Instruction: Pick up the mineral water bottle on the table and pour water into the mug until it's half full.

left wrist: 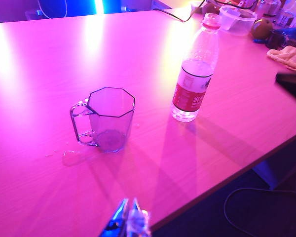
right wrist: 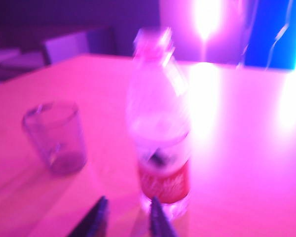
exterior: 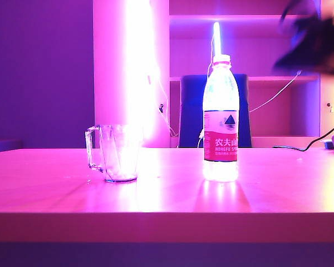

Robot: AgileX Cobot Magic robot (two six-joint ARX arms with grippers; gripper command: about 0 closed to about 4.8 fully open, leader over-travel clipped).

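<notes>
The mineral water bottle [exterior: 221,122] stands upright on the table with its white cap on, right of the middle, and water [exterior: 221,167] fills most of it. The clear glass mug [exterior: 119,153] stands to its left, handle turned away from the bottle; no water shows in it. My left gripper [left wrist: 131,200] hovers shut over the table's near edge, well short of the mug [left wrist: 108,118] and the bottle [left wrist: 195,74]. My right gripper [right wrist: 129,198] is open and empty, just short of the bottle's [right wrist: 163,128] label, with the mug [right wrist: 56,136] off to one side. The right arm [exterior: 314,41] is a dark blur at upper right.
A blue chair [exterior: 192,111] stands behind the table. A black cable [exterior: 300,146] runs along the far right. At the table's far corner sit a clear plastic container [left wrist: 235,17], a crumpled cloth [left wrist: 291,57] and small round objects. The table edge [left wrist: 227,182] lies close to my left gripper.
</notes>
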